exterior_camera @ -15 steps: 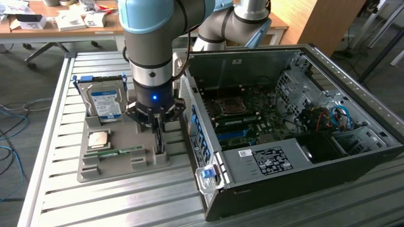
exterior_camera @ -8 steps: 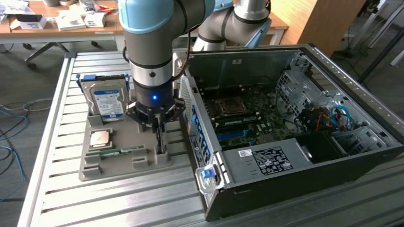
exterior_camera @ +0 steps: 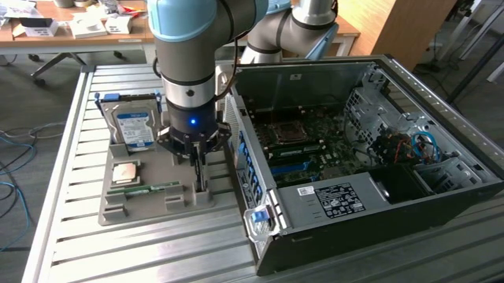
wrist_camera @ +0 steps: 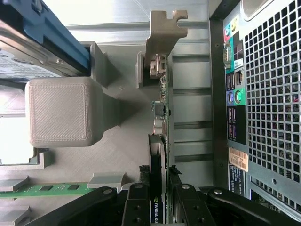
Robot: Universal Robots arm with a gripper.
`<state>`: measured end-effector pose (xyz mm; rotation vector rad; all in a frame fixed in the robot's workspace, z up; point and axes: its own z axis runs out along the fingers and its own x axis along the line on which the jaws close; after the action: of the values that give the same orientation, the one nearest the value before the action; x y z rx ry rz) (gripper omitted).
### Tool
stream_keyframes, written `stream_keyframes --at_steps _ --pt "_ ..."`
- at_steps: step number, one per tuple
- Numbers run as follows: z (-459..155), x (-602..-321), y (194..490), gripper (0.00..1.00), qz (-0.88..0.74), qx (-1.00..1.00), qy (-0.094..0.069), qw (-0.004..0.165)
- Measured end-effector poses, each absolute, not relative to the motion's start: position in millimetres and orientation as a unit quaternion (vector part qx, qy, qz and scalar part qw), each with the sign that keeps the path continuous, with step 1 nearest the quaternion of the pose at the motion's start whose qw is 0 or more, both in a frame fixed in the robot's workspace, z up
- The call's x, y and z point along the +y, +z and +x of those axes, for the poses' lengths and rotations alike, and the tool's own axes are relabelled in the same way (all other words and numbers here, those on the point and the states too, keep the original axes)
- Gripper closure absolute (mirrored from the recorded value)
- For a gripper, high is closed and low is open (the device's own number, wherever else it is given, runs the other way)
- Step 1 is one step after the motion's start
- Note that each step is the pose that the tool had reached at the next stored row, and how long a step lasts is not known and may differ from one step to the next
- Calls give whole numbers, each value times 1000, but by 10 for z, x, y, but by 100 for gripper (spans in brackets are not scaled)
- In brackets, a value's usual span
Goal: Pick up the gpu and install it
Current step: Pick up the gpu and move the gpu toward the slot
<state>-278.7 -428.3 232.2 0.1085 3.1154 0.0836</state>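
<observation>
Exterior view first, from its left: you have a slatted metal table (exterior_camera: 71,236) carrying a gray tray (exterior_camera: 150,209). At the tray's far end the silver hard drive (exterior_camera: 134,127) stands on edge. Nearer the camera a square processor chip (exterior_camera: 126,172) lies flat, and just in front of it the slim green memory stick (exterior_camera: 146,190). Moving right, your gripper (exterior_camera: 197,156) points straight down over the tray's edge nearest the computer. There the gpu (exterior_camera: 202,177) stands on its long edge in a tray slot. Right again sits the open computer case (exterior_camera: 315,247), lying on its side with its motherboard (exterior_camera: 295,141) exposed. From the wrist view you see the gpu (wrist_camera: 162,113) edge-on, its silver bracket (wrist_camera: 164,33) at the end away from the gripper (wrist_camera: 159,202). The black fingers (wrist_camera: 137,202) sit tight against both faces of the card, pinching it while it rests in the slot. The case's perforated rear panel (wrist_camera: 273,94) runs just beside the card, and a gray tray block (wrist_camera: 59,113) stands on its other side.
</observation>
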Motion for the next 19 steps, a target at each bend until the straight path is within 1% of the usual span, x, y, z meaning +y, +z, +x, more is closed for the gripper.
stream_keyframes --at_steps 15,19 --pt "-2787 -4283 2323 73 32 999 27 12" --pt "-2786 -4283 2374 73 32 999 28 11"
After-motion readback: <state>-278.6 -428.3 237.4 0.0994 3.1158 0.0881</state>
